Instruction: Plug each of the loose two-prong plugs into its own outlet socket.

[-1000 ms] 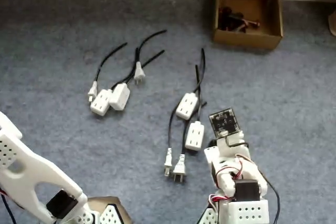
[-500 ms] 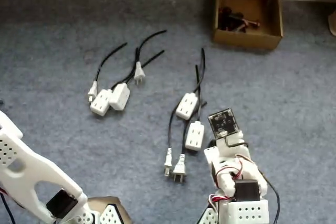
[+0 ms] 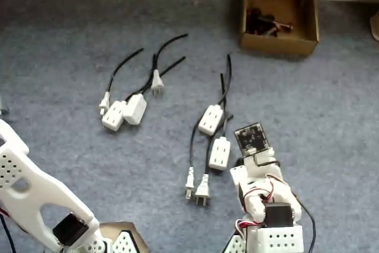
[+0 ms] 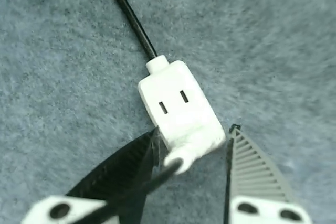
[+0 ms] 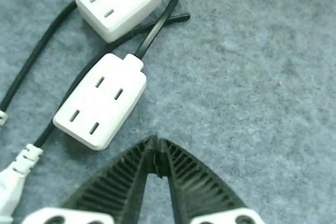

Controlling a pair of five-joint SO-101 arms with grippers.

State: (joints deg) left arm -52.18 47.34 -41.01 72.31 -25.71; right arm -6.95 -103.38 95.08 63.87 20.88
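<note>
A white outlet socket with a black cord lies between my left gripper's fingers, which stand part open on both sides of its end. A white plug tip on a black cable is plugged into that end. My right gripper is shut and empty, hovering over the carpet right next to a two-outlet socket; a second socket lies beyond it. In the high view, these two sockets lie mid-carpet with two loose plugs in front. Another pair of sockets and two plugs lie farther left.
A cardboard box holding dark parts stands at the back right. The left arm's white body fills the front left corner, and the right arm rises at the front, right of centre. Black cords trail across the grey carpet.
The left arm's white body has shifted slightly toward the back in the high view. The right arm, sockets and plugs on the carpet have stayed in place.
</note>
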